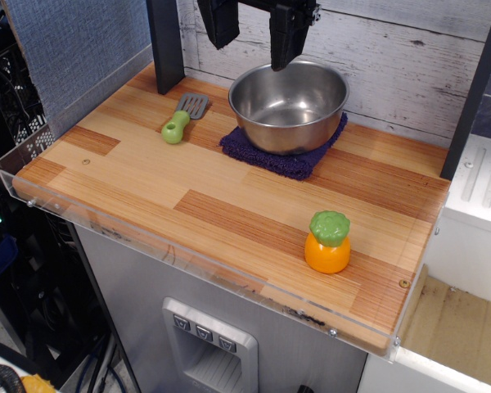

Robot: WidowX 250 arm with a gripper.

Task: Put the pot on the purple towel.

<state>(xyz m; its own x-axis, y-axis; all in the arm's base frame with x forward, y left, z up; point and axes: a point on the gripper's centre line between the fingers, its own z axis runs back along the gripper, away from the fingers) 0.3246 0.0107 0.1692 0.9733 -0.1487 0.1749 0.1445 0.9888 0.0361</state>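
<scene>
— Steel catches my eye first: that large round shiny stainless-steel pot (289, 105) sits in the upper middle of the frame, right on the small dark purple terry-cloth towel (280, 155).

— Fully on it?

— Its base rests on the cloth. The pot is wider, so only the towel's fuzzy front edge and its corners at the left and right show beneath it. Both lie near the whitewashed plank back wall (409, 61).

— And the arm?

— The black gripper (252, 33) hangs at the top of the frame, above the pot's far rim. Its two dark fingers are spread wide apart, one up at the top left of the pot, the other (284, 37) pointing down toward the back rim. Nothing sits between them. Whether that lower fingertip touches the rim, I can't say from here.

— Anything else on the wooden tabletop (147, 176)?

— A small spatula with a green handle and a grey slotted blade (184, 118) lies just left of the towel, apart from it. An orange toy with a green top (328, 242) stands upright in the lower right, well away from the pot. A dark post (165, 41) rises at the upper left.
</scene>
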